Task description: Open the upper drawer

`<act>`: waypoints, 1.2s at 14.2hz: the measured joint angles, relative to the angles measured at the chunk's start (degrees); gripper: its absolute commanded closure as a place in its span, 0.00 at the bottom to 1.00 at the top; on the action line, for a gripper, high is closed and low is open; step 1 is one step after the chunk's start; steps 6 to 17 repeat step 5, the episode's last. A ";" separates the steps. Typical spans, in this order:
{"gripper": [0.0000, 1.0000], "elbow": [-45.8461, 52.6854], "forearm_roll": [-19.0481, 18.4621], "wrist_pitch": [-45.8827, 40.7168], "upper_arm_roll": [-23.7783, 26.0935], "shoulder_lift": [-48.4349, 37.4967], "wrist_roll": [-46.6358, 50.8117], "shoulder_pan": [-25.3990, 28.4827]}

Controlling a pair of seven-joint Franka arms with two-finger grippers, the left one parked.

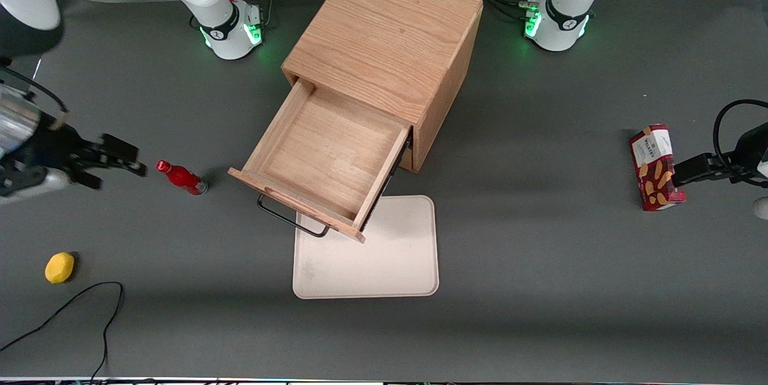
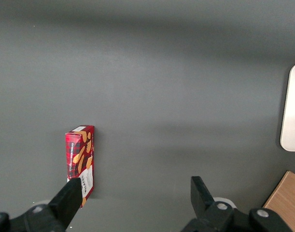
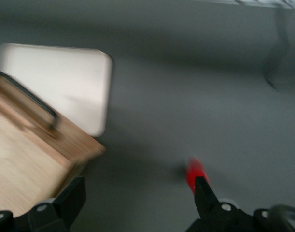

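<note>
While the grey table (image 1: pixel 540 289) spreads under everything, the oak cabinet (image 1: pixel 387 31) stands on it about midway between the two arm bases, turned at an angle to the front camera. Its upper drawer (image 1: pixel 327 154) is pulled well out, a shallow wooden box with a bare floor, and it overhangs the table on the side nearer the camera. The drawer's light wood front carries a thin black wire handle (image 1: pixel 292 221), which juts out over the edge of a tray. That tray (image 1: pixel 384 259), pale and flat with rounded corners, lies on the table in front of the cabinet, nearer the camera, and the drawer's front corner hangs above it.

A red cookie box (image 1: pixel 655 167) lies flat toward the parked arm's end of the table, well apart from the cabinet. The gripper (image 1: pixel 123 157) hovers toward the working arm's end, well clear of the drawer and its handle, with its two black fingers spread wide apart and nothing between them; the right wrist view shows the same wide gap over bare table, with the drawer corner and handle to one side. A small red bottle (image 1: pixel 182 177) stands upright just beside the gripper's fingertips, between the gripper and the drawer. A yellow lemon (image 1: pixel 59 267) sits nearer the camera than the bottle, close to a loose black cable (image 1: pixel 90 295).
</note>
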 measured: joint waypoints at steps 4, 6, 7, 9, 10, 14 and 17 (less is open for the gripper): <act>0.00 -0.63 -3.94 -5.58 -1.34 -2.35 3.60 -0.60; 0.00 -0.76 -3.96 -5.58 -1.61 -2.28 3.62 -0.67; 0.00 -0.76 -3.96 -5.58 -1.61 -2.28 3.62 -0.67; 0.00 -0.76 -3.96 -5.58 -1.61 -2.28 3.62 -0.67; 0.00 -0.76 -3.96 -5.58 -1.61 -2.28 3.62 -0.67; 0.00 -0.76 -3.96 -5.58 -1.61 -2.28 3.62 -0.67; 0.00 -0.76 -3.96 -5.58 -1.61 -2.28 3.62 -0.67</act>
